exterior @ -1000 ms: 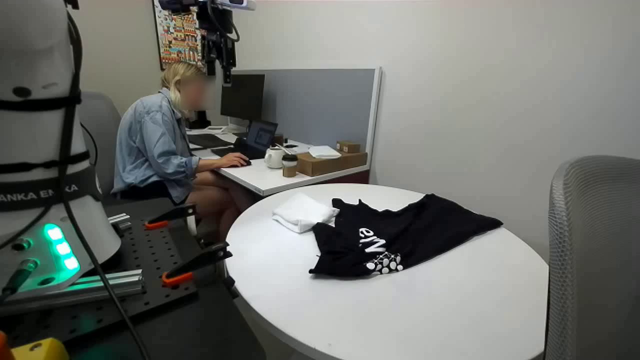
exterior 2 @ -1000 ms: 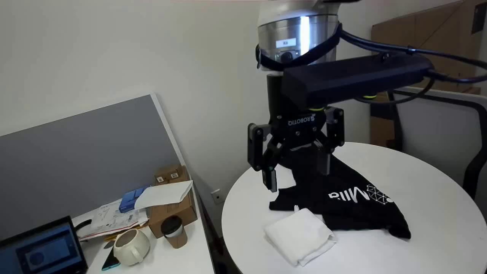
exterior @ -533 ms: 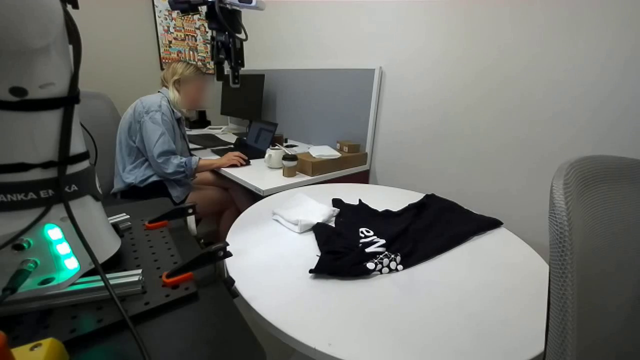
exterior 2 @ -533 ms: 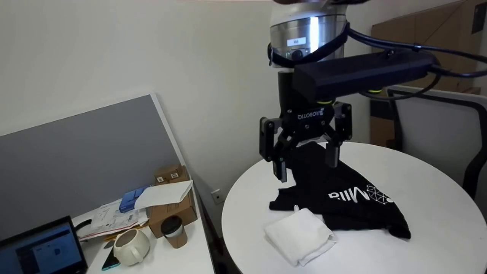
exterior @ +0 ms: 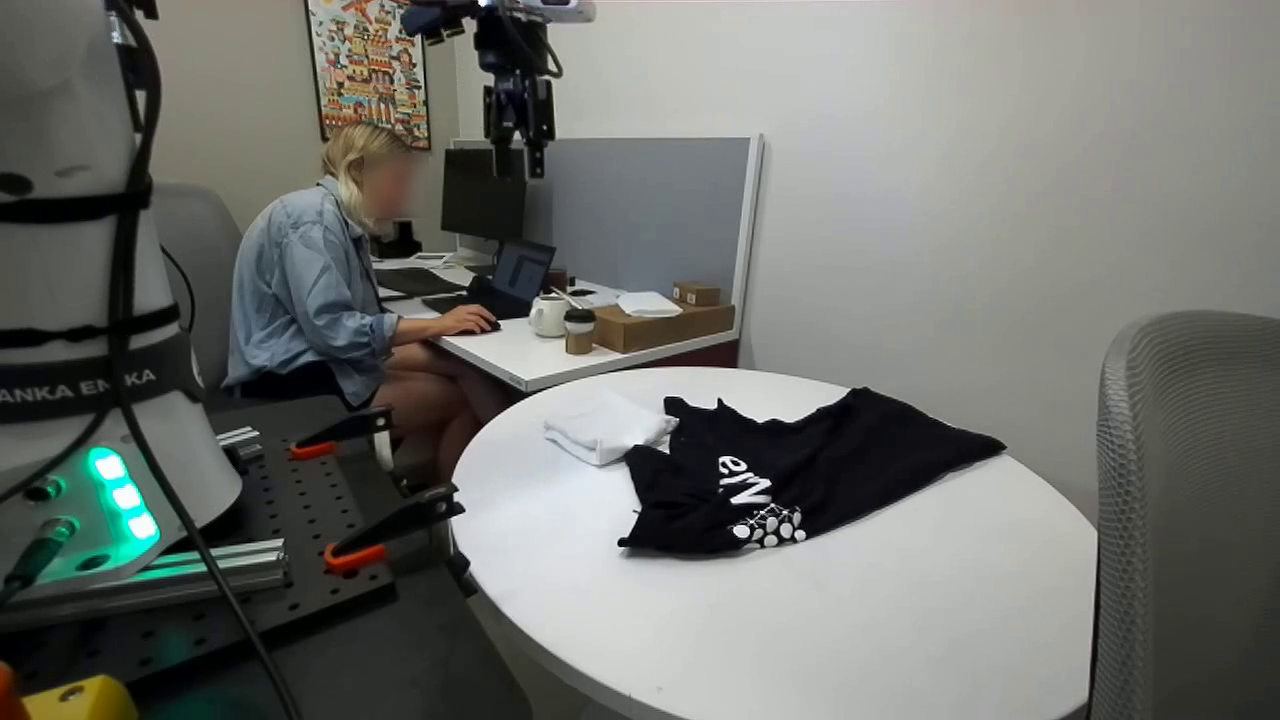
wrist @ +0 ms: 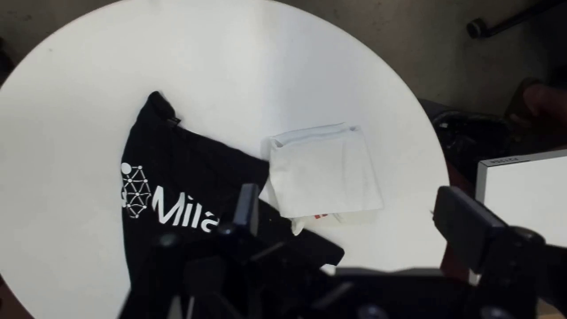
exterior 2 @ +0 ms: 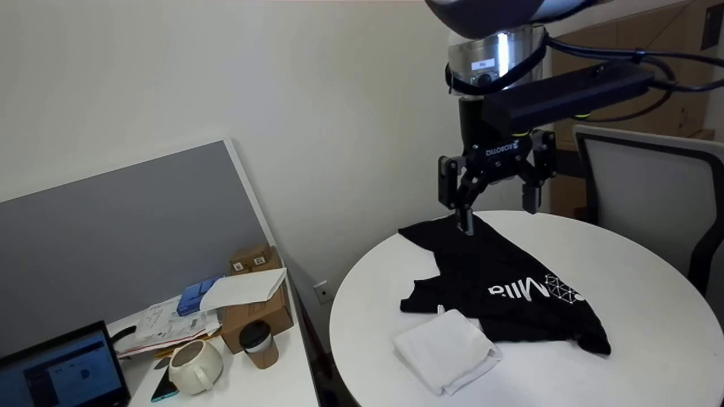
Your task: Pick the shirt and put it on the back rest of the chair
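The black shirt with white lettering lies spread on the round white table, in both exterior views [exterior: 830, 450] [exterior 2: 469, 271] and in the wrist view [wrist: 199, 164]. The grey mesh chair back rest stands beyond the table's edge, at the right in both exterior views [exterior: 1190, 500] [exterior 2: 656, 192]. My gripper [exterior: 519, 168] hangs fingers down, high above the table and apart from the shirt. Its fingers are wide apart with nothing between them, as an exterior view [exterior 2: 498, 216] and the wrist view [wrist: 347, 199] show. The gripper hides part of the shirt in the wrist view.
A folded white cloth [exterior: 605, 425] lies on the table [exterior: 900, 620], touching or very near the shirt. A person [exterior: 300, 280] sits at a desk [exterior: 520, 365] holding a laptop, a mug, a cup and boxes. Cables [exterior 2: 639, 56] run along the arm.
My gripper has moved right in both exterior views and looks smaller, farther off, in one. It stays open. The shirt, cloth and chair have not moved.
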